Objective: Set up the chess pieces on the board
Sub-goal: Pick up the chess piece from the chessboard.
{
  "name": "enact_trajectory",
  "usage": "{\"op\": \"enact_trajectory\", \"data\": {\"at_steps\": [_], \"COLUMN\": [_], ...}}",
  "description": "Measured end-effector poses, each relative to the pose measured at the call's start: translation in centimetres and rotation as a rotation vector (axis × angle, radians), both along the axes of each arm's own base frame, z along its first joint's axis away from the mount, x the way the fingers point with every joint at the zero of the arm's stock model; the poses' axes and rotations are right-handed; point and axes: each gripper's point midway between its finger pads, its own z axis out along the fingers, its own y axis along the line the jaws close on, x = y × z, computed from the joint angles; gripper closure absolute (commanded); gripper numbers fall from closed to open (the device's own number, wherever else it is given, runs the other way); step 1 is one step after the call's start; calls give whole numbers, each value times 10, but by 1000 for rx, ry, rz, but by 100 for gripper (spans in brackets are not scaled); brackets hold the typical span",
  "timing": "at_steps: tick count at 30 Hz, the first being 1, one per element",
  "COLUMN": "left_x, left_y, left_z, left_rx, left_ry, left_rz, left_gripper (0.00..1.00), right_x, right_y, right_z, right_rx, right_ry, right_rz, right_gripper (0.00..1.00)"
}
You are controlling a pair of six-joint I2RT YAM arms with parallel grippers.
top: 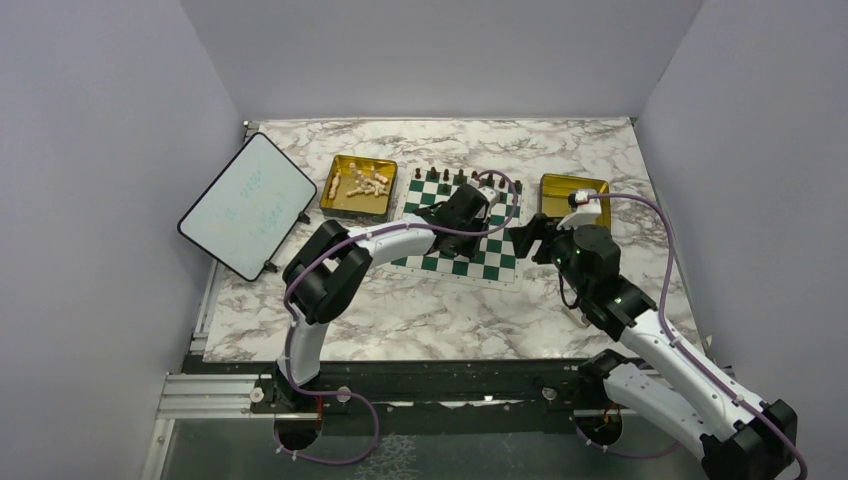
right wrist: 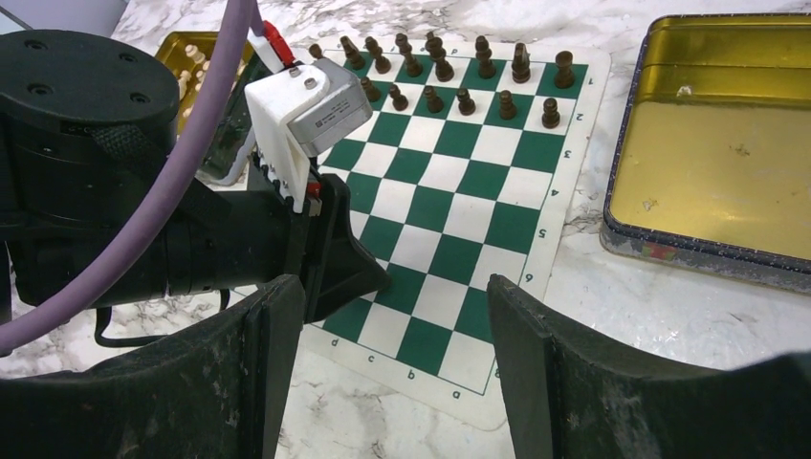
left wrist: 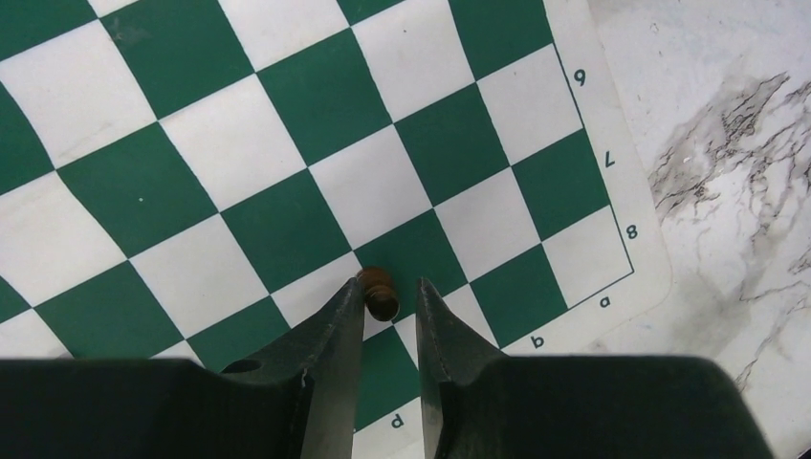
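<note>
Plainly, the left hand [left wrist: 388, 285] is open narrowly around a dark brown piece [left wrist: 381, 300]. The piece's rounded head shows between the fingertips and rests against one finger [left wrist: 346, 320]. Directly below this hand lies the board [left wrist: 287, 143]. The piece sits at the seam of a green and a white square, close to the lettered border nearest the hand.

The right hand [right wrist: 392, 296] is released, with its fingers spread wide and nothing between them. It hovers at the board's right edge, with the left hand just ahead of it and to its left. Farther ahead of the right hand, along the board's far side, the dark pieces [right wrist: 459, 72] stand upright in two rows. To its right a gold tray [right wrist: 708, 182] rests on the table [right wrist: 669, 320], just beside the board.

Beyond the left arm, off the board's far left corner, the cream pieces [top: 362, 183] lie jumbled in a second gold tray [top: 340, 205]. A whiteboard is propped farther left.
</note>
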Motion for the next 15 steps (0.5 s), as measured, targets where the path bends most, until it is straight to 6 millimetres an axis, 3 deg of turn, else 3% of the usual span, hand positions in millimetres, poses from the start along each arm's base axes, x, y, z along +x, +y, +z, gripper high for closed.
{"op": "enact_trajectory", "data": {"at_steps": [15], "left_x": [2], "left_y": [4], "left_z": [-5], "left_rx": [41], "left_ry": [-26], "left_rz": [3], "left_gripper": [87], "right_x": [0], "right_y": [0], "right_z": [-1], "right_rx": [0], "right_ry": [2], "right_rz": [-1], "right_gripper": [25]}}
